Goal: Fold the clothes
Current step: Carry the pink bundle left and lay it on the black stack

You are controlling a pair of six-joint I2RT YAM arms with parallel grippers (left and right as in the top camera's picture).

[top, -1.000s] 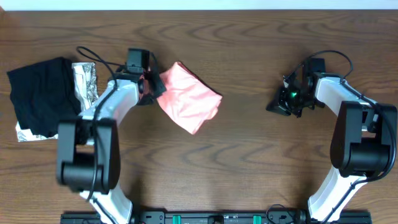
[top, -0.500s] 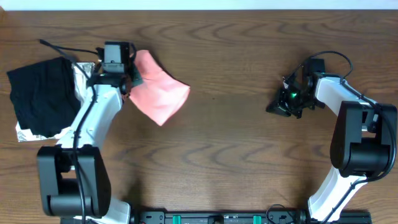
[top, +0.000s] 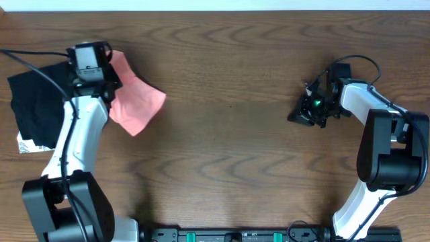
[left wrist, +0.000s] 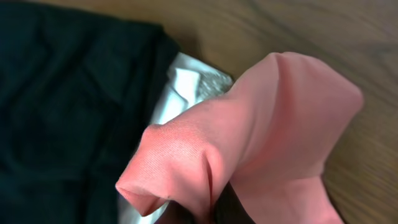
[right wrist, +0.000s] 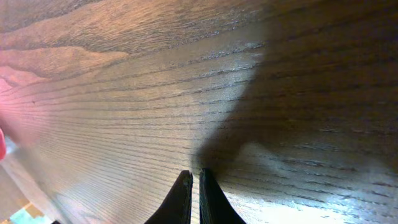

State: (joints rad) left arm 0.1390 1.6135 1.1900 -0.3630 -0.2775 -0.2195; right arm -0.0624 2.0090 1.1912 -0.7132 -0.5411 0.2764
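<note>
left gripper [top: 109, 82] clamps the folded T-shirt [top: 136, 102], holding it bunched beside the black garment [top: 37, 101], apparently to stack it | right gripper [top: 300, 114] closed, empty, parked aside

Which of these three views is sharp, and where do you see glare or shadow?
Overhead: even light over the table, sharp throughout. Left wrist: the pink T-shirt is very close and soft at the bottom; the black garment is dark, its folds faint. Right wrist: bright sheen across the wood, a broad shadow at upper right.
</note>
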